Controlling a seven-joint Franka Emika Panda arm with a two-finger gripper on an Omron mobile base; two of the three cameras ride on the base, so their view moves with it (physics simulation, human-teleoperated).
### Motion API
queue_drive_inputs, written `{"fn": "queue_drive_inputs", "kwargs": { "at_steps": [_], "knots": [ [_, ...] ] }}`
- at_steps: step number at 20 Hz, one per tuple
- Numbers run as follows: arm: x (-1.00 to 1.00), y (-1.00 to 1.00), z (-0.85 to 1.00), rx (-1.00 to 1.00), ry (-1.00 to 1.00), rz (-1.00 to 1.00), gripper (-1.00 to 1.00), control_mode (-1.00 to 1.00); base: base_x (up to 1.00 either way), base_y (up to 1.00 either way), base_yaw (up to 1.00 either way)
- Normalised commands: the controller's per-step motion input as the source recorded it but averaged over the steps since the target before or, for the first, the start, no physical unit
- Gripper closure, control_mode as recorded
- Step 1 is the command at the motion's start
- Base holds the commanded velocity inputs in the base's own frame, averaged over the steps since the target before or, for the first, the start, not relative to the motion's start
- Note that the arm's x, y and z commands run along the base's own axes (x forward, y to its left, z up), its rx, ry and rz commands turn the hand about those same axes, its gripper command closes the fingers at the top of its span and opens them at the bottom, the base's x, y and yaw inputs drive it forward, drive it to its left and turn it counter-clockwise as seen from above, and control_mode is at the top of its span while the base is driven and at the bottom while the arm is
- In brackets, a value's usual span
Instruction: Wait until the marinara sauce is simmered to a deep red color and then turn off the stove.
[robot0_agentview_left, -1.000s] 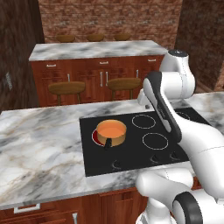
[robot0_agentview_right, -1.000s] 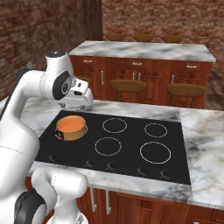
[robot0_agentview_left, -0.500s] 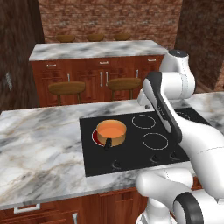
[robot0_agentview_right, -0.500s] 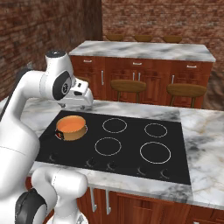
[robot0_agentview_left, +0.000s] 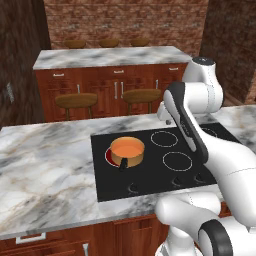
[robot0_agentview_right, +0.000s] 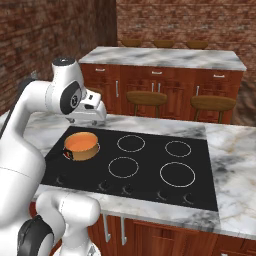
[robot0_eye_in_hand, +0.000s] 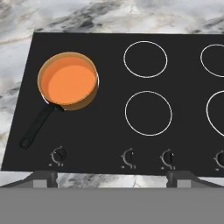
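I'm looking down through the hand view at the stove (robot0_eye_in_hand: 109, 109), and its right edge is running out of frame, cutting off two burner rings and the last knob there. The gripper (robot0_eye_in_hand: 111, 177) is showing only as two dark finger tips at the bottom, spread far apart with nothing between them, so I'm reading it as wide open and empty. In the right base view the gripper itself is showing past the arm's own white links, so I'm getting a side look at the hand.

The marinara sauce (robot0_eye_in_hand: 71, 83) is sitting in its tan pot (robot0_eye_in_hand: 89, 98) on the burner at the stove's back left corner, the dark handle pointing toward the knob edge. The sauce is showing plain orange. From the left base view a red glow is peeking out under the pot on its left side.

Compared with a second ago, nothing in either base view is shifting: the arm, the pot and the sauce colour are staying as they were.
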Motion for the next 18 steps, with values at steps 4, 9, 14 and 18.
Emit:
{"fn": "queue_drive_inputs", "kwargs": {
  "at_steps": [4,9,14,18],
  "knots": [
    [0.00,0.00,0.00,0.00,0.00,0.00,-1.00,-1.00,0.00,0.00,0.00],
    [0.00,0.00,0.00,0.00,0.00,0.00,-1.00,-1.00,0.00,0.00,0.00],
    [0.00,0.00,0.00,0.00,0.00,0.00,-1.00,-1.00,0.00,0.00,0.00],
    [0.00,0.00,0.00,0.00,0.00,0.00,-1.00,-1.00,0.00,0.00,0.00]
  ]
}}
